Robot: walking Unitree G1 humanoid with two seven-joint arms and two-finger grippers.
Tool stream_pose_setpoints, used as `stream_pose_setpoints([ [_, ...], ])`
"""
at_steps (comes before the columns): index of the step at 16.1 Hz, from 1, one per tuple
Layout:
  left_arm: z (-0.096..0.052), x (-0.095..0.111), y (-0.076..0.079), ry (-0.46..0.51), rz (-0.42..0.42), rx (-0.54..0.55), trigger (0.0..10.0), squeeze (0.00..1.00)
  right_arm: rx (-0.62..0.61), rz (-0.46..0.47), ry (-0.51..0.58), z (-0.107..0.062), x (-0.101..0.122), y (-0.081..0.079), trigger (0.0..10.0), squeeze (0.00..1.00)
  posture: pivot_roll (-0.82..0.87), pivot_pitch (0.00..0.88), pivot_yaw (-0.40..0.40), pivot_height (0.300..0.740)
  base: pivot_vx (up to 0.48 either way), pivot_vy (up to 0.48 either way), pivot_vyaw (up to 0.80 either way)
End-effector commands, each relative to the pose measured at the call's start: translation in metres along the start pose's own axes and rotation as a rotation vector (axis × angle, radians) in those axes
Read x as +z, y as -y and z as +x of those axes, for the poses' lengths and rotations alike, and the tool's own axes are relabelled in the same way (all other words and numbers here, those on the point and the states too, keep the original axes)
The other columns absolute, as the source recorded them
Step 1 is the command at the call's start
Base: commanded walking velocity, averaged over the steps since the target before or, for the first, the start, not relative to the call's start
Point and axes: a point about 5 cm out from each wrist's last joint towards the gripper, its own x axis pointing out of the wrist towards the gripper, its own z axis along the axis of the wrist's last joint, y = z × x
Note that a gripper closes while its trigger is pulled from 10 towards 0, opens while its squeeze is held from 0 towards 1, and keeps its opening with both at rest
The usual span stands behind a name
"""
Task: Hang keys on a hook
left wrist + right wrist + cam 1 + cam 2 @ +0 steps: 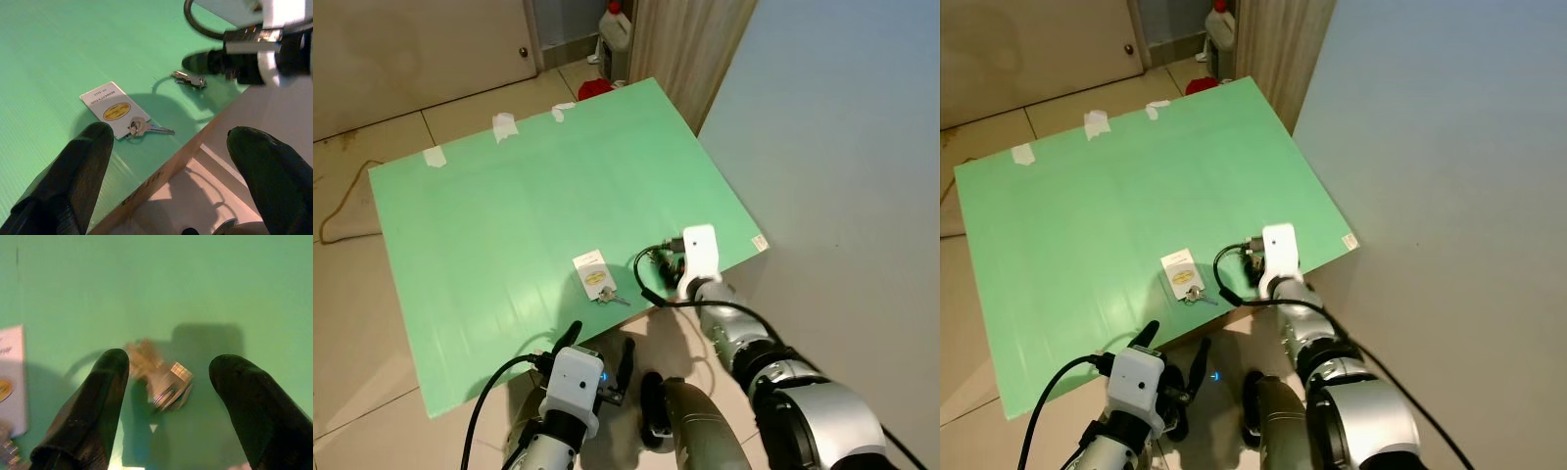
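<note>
A small bunch of silver keys [164, 377] lies on the green board [509, 196] near its front right edge. My right gripper [168, 361] hovers just over the bunch, open, one black finger on each side, nothing held. A white card tag [591, 272] with a yellow oval label lies a little to the left, with a single key [146, 129] attached. My left gripper [599, 345] hangs open above the board's front edge, facing the tag [110, 105].
Bits of white tape [504, 125] mark the board's far edge. A pale wall [842, 127] runs close along the right. A white bottle with a red cap [617, 24] and a red object [595, 88] sit on the tiled floor beyond. A cord [342, 211] loops at left.
</note>
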Motion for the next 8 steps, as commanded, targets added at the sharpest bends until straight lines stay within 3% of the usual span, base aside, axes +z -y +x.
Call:
stream_pose_setpoints([
  [1, -0.0045, -0.0018, 0.0068, -0.014, -0.012, -0.012, 10.0, 0.00, -0.002, 0.041, -0.068, -0.0036, -0.0163, 0.0008, 10.0, 0.00, 0.11, 0.332, -0.089, 0.722, 0.000, 0.000, 0.00],
  [8, -0.0058, 0.0002, 0.0057, -0.013, -0.014, 0.006, 10.0, 0.00, 0.021, 0.042, -0.100, -0.0052, -0.0251, -0.0076, 10.0, 0.00, 0.11, 0.343, -0.092, 0.722, 0.000, 0.000, 0.00],
])
